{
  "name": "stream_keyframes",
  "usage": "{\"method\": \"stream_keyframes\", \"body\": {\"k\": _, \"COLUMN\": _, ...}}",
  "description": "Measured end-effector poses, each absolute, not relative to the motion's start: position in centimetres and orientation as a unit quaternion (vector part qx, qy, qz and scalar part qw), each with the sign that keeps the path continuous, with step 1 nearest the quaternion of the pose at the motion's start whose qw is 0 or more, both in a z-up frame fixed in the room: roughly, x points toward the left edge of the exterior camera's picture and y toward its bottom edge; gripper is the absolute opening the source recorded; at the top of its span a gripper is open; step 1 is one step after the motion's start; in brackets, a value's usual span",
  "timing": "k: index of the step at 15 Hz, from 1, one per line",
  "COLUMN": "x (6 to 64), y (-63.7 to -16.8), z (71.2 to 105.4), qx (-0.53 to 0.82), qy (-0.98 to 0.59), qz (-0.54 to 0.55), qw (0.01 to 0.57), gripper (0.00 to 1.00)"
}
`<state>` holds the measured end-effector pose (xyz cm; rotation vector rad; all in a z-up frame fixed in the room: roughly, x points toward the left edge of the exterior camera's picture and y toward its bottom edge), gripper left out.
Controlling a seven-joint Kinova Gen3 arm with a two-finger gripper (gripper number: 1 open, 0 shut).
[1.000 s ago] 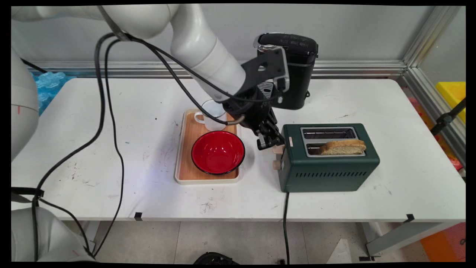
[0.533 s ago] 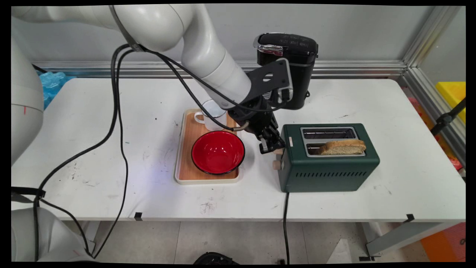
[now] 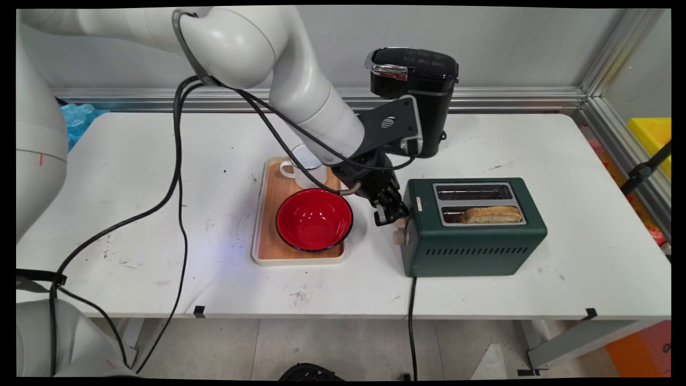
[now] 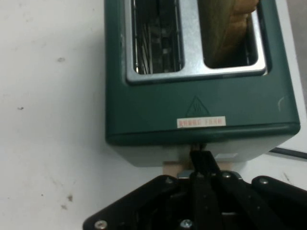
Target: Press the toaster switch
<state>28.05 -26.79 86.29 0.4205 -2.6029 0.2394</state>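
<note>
The gripper (image 3: 393,217), its two fingers squeezed together, has pushed the toaster's lever (image 4: 178,167) lower on the green toaster (image 3: 474,246), right of the red bowl (image 3: 314,219), so the bread (image 3: 491,215) now sits deeper in its near slot.

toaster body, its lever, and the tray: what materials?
Toaster: looks like painted metal, matte dark green with soft highlights; slot surrounds are bare shiny metal. Lever beneath the gripper: pale tan, wood-like, possibly plastic. Tray: wood-grain floor inside a cream rim, probably plastic.
</note>
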Motion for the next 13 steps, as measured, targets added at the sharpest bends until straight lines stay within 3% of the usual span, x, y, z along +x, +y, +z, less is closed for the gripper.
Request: {"method": "stream_keyframes", "body": {"k": 13, "x": 28.4, "y": -26.6, "z": 84.4, "qx": 0.162, "qy": -0.955, "qz": 0.080, "qw": 0.237, "gripper": 0.00}}
